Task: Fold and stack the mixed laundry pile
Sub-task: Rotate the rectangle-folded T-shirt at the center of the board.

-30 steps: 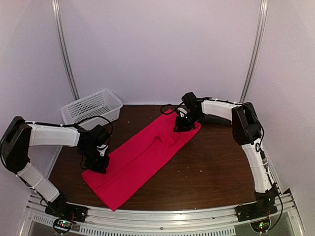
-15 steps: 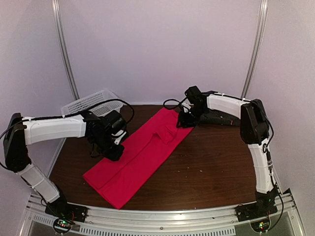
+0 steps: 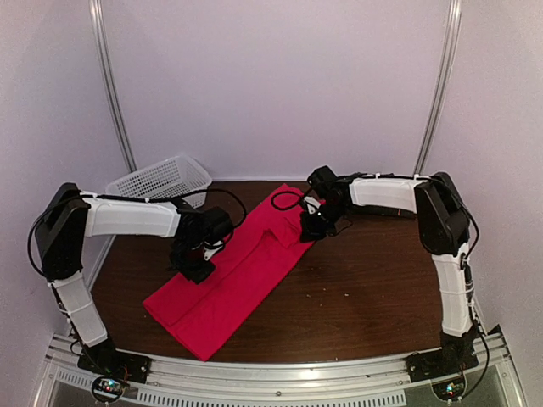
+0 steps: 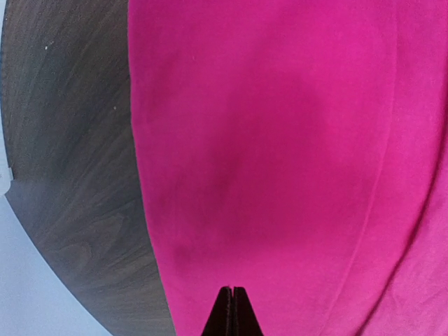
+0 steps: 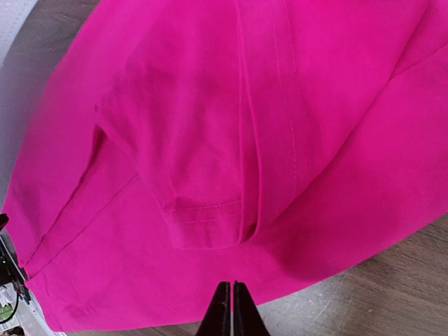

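The red-pink T-shirt [image 3: 242, 271] is found folded into a long strip and laid flat, diagonally across the tabletop [image 3: 365, 288] from near left to far centre. The left end effector [image 4: 229, 292] is held over the strip's left edge, fingers pressed together. The right end effector [image 5: 230, 287] is held at the far right edge, beside a folded sleeve [image 5: 203, 210], fingers likewise pressed together. A white basket [image 3: 161, 180] is noted at the far left corner.

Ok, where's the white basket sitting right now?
In the top view the white lattice basket sits at the far left corner of the table, behind the left arm and left of the red-pink T-shirt.
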